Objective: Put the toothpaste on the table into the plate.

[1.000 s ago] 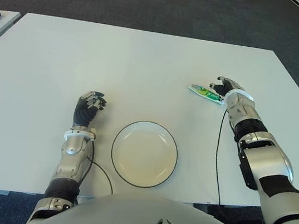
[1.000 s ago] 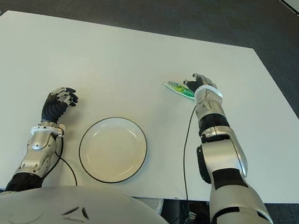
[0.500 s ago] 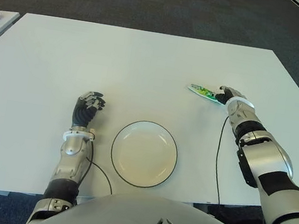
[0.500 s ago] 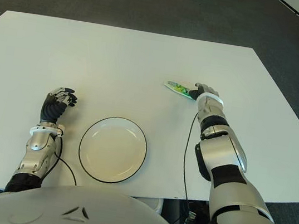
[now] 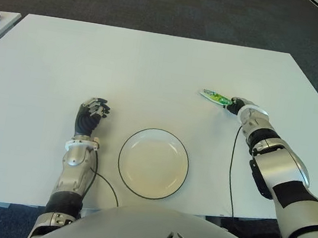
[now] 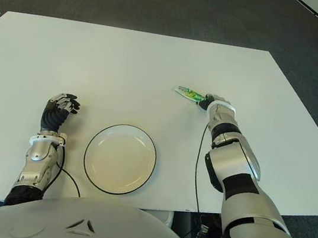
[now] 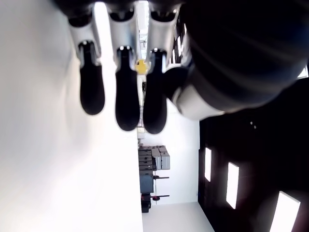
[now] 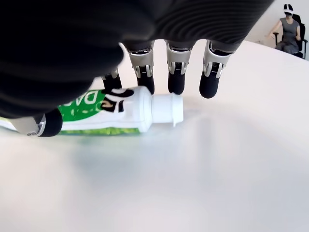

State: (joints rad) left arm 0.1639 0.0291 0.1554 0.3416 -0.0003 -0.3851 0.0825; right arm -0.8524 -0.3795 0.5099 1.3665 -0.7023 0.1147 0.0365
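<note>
Reaching w/ fingers spread over the toothpaste (image 8: 113, 112), right hand (image 5: 237, 104) hadn't gripped it; plate (image 5: 153, 163) sat bare, left hand (image 5: 89, 115) curled, idle at plate's left.

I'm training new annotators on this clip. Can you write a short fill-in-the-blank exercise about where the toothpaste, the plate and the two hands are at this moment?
1. The toothpaste lies on the ____, not in the plate.
2. The hand whose fingers curl over the tube is the ____ hand.
3. The tube's cap is ____ in colour.
4. The idle left hand shows to the ____ of the plate.

Missing words: table; right; white; left
</note>
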